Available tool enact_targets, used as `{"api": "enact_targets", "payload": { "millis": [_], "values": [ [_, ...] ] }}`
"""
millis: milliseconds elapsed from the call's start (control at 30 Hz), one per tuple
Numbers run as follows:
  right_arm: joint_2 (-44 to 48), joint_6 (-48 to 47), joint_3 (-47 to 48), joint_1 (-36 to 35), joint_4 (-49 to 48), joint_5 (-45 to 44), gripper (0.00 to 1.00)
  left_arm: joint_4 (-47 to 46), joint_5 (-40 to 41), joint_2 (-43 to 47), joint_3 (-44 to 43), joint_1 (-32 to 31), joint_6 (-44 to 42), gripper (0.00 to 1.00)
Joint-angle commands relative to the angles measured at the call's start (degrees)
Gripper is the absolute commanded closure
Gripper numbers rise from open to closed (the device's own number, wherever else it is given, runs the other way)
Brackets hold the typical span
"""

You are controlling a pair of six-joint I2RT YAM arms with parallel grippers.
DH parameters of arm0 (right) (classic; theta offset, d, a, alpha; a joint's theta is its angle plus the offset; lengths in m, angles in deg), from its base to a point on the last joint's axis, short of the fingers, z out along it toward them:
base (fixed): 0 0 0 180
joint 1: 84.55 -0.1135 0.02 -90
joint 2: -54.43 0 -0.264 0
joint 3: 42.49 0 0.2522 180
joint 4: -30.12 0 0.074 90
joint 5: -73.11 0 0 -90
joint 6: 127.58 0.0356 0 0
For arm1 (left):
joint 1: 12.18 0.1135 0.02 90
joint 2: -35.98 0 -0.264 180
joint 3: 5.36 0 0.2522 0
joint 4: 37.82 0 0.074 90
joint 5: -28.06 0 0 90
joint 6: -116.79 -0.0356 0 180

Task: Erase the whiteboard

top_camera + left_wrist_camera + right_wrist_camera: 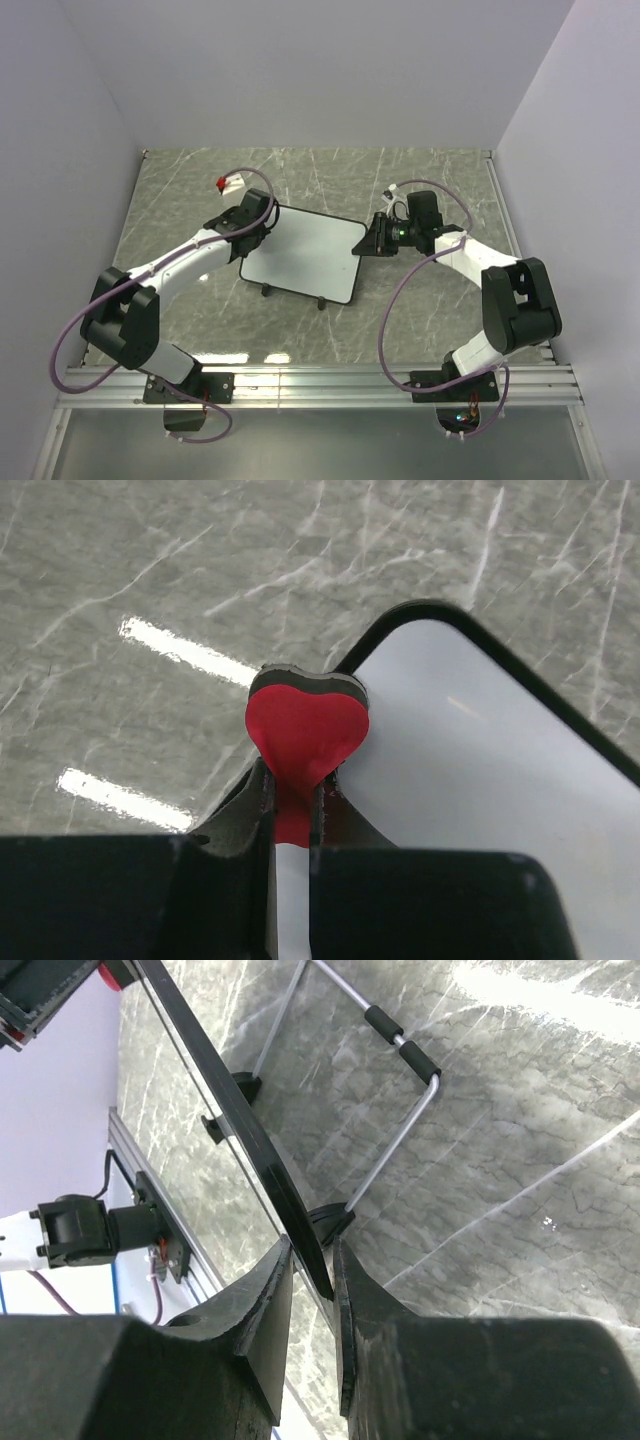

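The whiteboard (pixel 300 258) lies in the middle of the table, white with a thin black frame, and its face looks clean. My left gripper (pixel 264 224) is at the board's far left corner, shut on a red heart-shaped eraser (pixel 305 730) with a dark back layer. The eraser sits right at the rounded corner of the whiteboard (pixel 480 780), held by my left gripper (pixel 292 775). My right gripper (pixel 368 238) is shut on the board's right edge. In the right wrist view the whiteboard (pixel 240 1110) runs edge-on between the closed jaws of my right gripper (pixel 312 1250).
A small red and white piece is part of the left gripper's mount. Under the board a wire stand (pixel 400 1130) with black sleeves and small black feet (pixel 330 1218) shows. An aluminium rail (pixel 320 380) lines the near edge, and walls close the other three sides.
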Motion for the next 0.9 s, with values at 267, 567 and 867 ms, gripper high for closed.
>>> {"api": "enact_targets", "payload": {
  "millis": [267,567,867],
  "values": [
    [0.3,-0.9,-0.3,0.5,4.6,-7.7,1.00,-1.5,-3.4,-2.1,-1.6,-10.2,0.8,1.00],
    [0.2,-0.3,-0.2,0.4,4.6,-7.4,1.00,-3.2,-8.0,-12.3,-9.9,-22.4,4.6,1.00],
    [0.8,-0.4,-0.3,0.3,4.6,-7.6,1.00,-8.8,-13.5,-15.9,-10.8,-26.9,5.9,1.00]
  ]
}}
